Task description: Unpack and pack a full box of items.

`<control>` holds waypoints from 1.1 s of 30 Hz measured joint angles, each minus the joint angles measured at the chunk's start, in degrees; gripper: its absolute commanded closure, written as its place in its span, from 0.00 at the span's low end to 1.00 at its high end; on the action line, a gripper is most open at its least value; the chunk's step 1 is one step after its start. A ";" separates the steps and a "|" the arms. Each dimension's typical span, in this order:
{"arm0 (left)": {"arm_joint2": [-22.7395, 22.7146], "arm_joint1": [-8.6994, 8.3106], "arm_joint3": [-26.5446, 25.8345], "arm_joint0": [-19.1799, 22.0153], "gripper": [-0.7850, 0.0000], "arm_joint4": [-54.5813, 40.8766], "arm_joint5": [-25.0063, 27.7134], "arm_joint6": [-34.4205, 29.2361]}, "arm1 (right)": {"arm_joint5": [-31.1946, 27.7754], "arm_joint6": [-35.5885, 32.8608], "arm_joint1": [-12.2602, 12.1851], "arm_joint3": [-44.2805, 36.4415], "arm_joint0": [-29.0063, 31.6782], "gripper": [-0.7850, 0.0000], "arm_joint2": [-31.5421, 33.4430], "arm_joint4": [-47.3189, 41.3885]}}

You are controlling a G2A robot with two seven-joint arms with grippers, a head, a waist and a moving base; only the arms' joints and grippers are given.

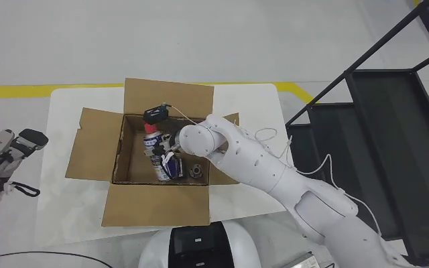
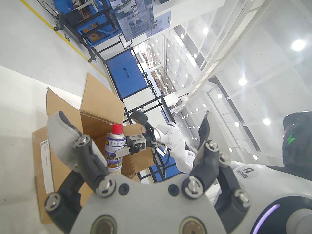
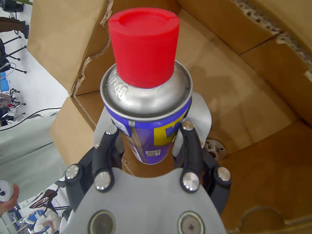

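Observation:
An open cardboard box [image 1: 94, 147] sits on the white table [image 1: 248, 100]. Over its inside my right gripper [image 3: 151, 135] is shut on a blue spray can with a red cap [image 3: 146, 79], held tipped over. The same spray can [image 1: 153, 134] [image 2: 115, 144] shows above the box's rim, with the right gripper [image 2: 126, 148] clamped on its side. Down in the box lie another dark blue item [image 1: 167, 166] and a metal flange [image 1: 196, 170] [image 3: 214, 147]. My left gripper [image 2: 129, 132] is open and empty, off the table's left side [image 1: 17, 151].
The box's flaps [image 1: 167, 97] stand folded outward on all sides. A dark metal staircase [image 1: 375, 134] rises right of the table. A yellow floor line [image 1: 60, 88] runs behind the table.

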State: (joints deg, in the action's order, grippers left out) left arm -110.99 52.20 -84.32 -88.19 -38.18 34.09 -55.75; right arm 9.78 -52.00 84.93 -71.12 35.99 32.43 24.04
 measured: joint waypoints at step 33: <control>2.18 -0.88 7.86 5.28 0.00 10.44 2.09 -7.39 | -25.76 0.69 -2.23 -9.77 10.55 0.00 17.39 -8.04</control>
State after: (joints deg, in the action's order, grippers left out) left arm -108.81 51.32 -76.46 -82.92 -27.74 36.18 -63.14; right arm -15.98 -51.31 82.71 -80.89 46.54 49.82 16.01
